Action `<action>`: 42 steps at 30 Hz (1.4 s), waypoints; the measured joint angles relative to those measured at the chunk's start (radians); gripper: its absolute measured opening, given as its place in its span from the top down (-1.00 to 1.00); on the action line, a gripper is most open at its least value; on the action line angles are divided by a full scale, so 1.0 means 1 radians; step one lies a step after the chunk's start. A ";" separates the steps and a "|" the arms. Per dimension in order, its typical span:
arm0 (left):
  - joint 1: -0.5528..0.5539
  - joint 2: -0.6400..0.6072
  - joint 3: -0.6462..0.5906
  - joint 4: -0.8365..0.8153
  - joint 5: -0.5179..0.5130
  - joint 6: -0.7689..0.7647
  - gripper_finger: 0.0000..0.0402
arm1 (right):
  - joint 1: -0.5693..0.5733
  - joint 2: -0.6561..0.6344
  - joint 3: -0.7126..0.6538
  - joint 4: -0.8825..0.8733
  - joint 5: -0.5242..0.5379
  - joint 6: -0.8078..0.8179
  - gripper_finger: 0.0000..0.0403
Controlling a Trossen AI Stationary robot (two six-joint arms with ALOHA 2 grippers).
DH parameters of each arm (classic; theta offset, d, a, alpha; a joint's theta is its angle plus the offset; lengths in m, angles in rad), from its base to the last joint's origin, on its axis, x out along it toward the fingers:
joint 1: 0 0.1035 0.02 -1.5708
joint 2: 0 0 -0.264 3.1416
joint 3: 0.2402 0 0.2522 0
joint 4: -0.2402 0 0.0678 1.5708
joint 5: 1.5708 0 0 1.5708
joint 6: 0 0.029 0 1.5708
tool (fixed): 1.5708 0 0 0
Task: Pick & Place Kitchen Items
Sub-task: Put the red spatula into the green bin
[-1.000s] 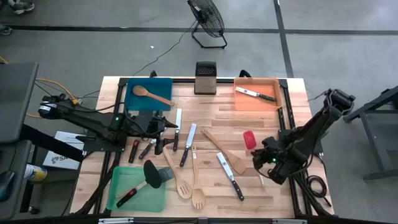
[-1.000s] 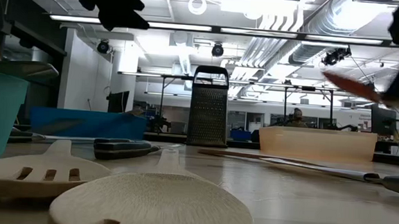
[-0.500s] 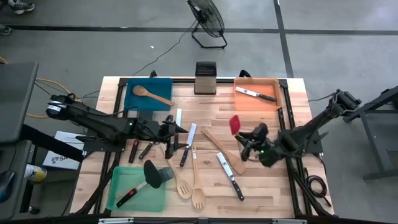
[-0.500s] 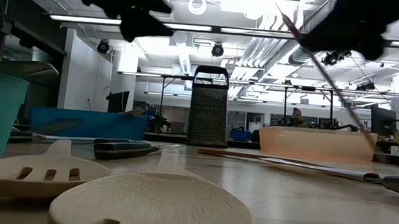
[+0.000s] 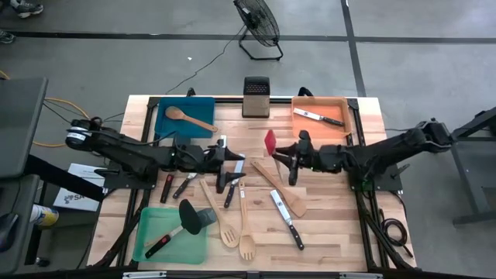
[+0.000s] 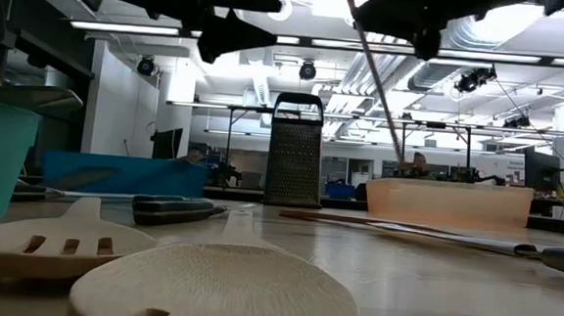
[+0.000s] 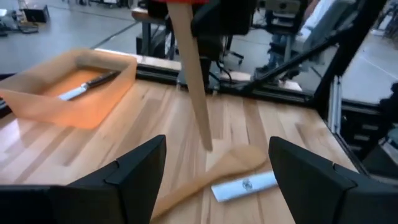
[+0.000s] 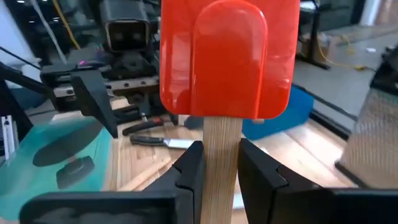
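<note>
My right gripper [image 5: 284,156] is over the middle of the table, shut on a red-headed spatula [image 5: 270,142] with a pale wooden handle. The spatula also shows in the left wrist view [image 7: 191,81], the right wrist view [image 8: 224,62] and the low view [image 6: 373,80]. My left gripper [image 5: 231,164] is open and empty [image 7: 217,168]. It hovers over several black-handled knives [image 5: 232,180] and faces the spatula from the table's left. Pale wooden spoons and forks [image 5: 232,225] lie flat on the table near the front. My right gripper pinches the spatula's wooden handle [image 8: 222,137] between its two fingers, just below the red head. The fingers come about level from the table's right and lie across the handle. The spatula is lifted clear and tilted, head up; its free handle end [image 7: 208,144] hangs above the table.
An orange tray [image 5: 342,130] at the far right holds a knife. A blue tray [image 5: 164,128] at the far left holds a wooden spoon, and a green tray [image 5: 143,242] at the near left holds a black spatula. A metal grater [image 5: 256,97] stands at the far edge. A wooden spatula [image 5: 280,188] and a knife [image 5: 287,219] lie below my right gripper.
My right gripper has carried the red spatula from near the table's right edge toward the left and far side, to the middle. The spatula has risen and turned head up. My left gripper has reached toward the right, closer to the spatula.
</note>
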 joint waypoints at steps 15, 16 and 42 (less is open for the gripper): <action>0.059 0.088 0.000 0.142 0.065 0.000 -0.40 | -0.217 0.271 0.000 0.587 -0.499 -0.109 0.68; 0.059 0.088 0.000 0.145 0.064 0.000 -0.40 | -0.227 0.285 0.000 0.611 -0.522 -0.105 0.68; 0.056 0.088 0.000 0.092 0.043 -0.046 -0.24 | -0.272 0.562 0.174 0.817 -0.755 -0.077 0.68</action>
